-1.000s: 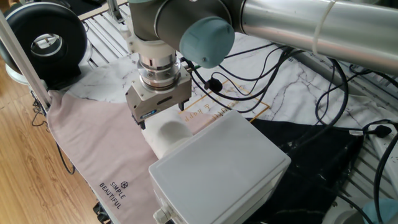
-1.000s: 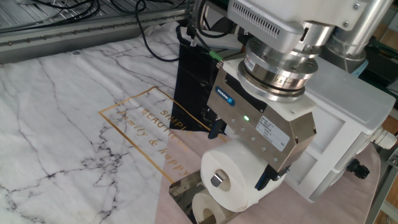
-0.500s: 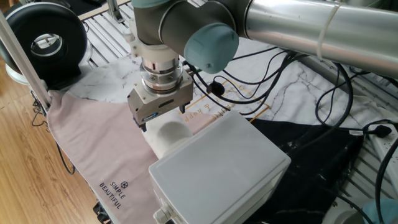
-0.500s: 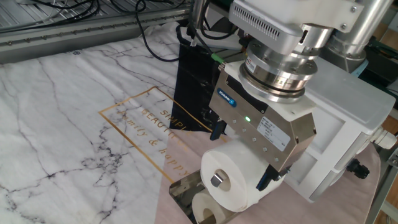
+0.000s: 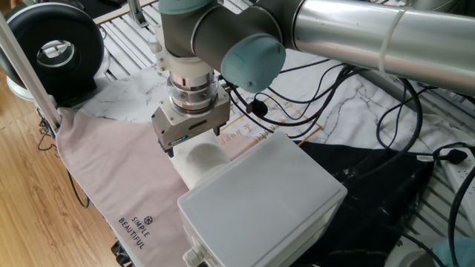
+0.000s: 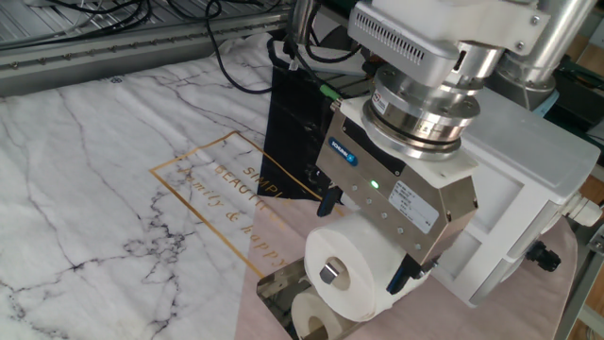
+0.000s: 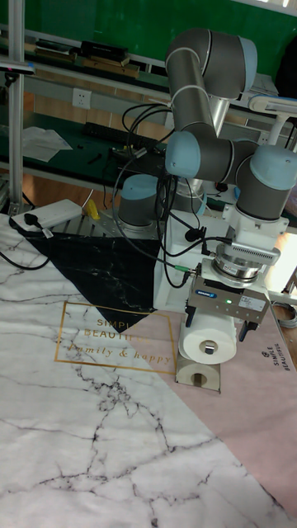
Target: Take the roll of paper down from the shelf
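Nearest the camera in the other fixed view, the shelf (image 6: 276, 292) shows as a mirror-shiny chrome plate lying at the edge of the pink cloth (image 6: 528, 316), with a reflection of the roll on its surface. Just above it sits the roll of paper (image 6: 351, 267), a white cylinder on its side, its hollow core facing the camera with a small metal piece inside. The gripper (image 6: 370, 241) straddles the roll from above, one dark finger at each side and both pressed against the paper, so it is pinching the roll. Whether the roll touches the plate cannot be told. Directly behind the gripper stands a pale grey box (image 6: 528, 179). Farther back, a black part of the cloth lies flat on the table (image 6: 85, 170), and cables (image 6: 236, 47) trail beyond it.
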